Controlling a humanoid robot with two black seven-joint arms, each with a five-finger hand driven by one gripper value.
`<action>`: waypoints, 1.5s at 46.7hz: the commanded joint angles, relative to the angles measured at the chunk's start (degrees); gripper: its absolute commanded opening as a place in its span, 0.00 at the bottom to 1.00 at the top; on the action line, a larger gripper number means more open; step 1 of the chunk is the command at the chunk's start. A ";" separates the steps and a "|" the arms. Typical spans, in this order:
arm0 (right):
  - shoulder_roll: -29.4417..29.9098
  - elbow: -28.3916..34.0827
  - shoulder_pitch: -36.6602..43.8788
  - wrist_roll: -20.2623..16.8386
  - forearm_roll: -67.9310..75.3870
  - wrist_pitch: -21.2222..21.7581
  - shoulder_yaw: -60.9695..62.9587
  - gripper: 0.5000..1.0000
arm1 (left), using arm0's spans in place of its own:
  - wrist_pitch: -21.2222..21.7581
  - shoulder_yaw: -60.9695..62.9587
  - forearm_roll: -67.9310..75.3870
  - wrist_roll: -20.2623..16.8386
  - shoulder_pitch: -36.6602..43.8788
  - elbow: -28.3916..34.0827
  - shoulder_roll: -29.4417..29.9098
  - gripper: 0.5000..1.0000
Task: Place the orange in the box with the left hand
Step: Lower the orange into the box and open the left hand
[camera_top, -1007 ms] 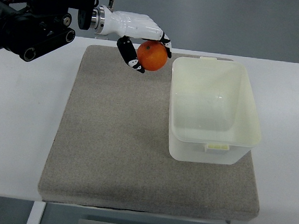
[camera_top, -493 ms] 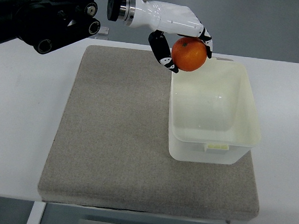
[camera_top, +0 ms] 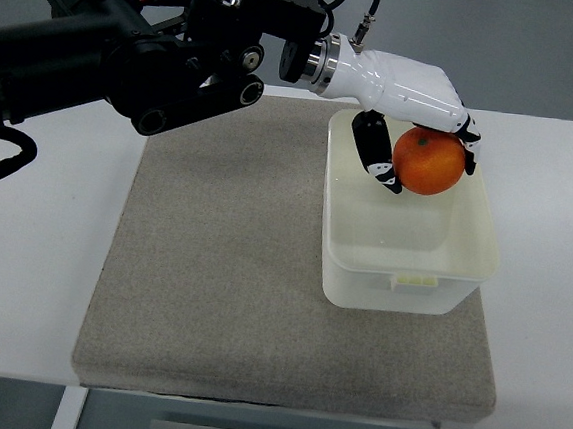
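Top view of the workspace. The left hand, white-shelled with black finger segments, reaches in from the picture's left on a black arm and is positioned above the box. Its fingers are curled around the orange, with the thumb on the orange's left side and the other fingertips on its upper right; the fruit is fully enclosed in the grasp and held off any surface. The orange hangs over the open interior of the box, toward the far half of the opening, and is not touching the box floor or walls as far as can be seen. The box is a translucent, cream-coloured rectangular container without a lid, standing upright on the right part of a grey mat. The mat lies flat on a white tabletop, which extends beyond it on the left, right and far sides. The near edge of the box, bearing a small tab, sits just inside the mat's right margin. The interior of the box appears to hold nothing.
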 commanded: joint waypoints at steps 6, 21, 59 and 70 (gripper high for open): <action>0.00 0.00 0.00 0.00 0.05 0.00 0.00 0.85 | 0.00 0.24 0.09 0.00 0.70 0.36 -1.63 0.00; 0.00 0.00 0.00 0.00 0.05 0.00 0.00 0.85 | 0.09 3.14 0.00 0.00 3.08 2.99 -1.89 0.00; 0.00 0.00 0.00 0.00 0.05 0.00 0.00 0.85 | 0.09 4.11 0.00 0.00 6.41 5.02 -3.92 0.06; 0.00 0.00 0.00 0.00 0.05 0.00 0.00 0.85 | 0.00 4.11 -0.09 0.00 7.65 5.02 -3.92 0.43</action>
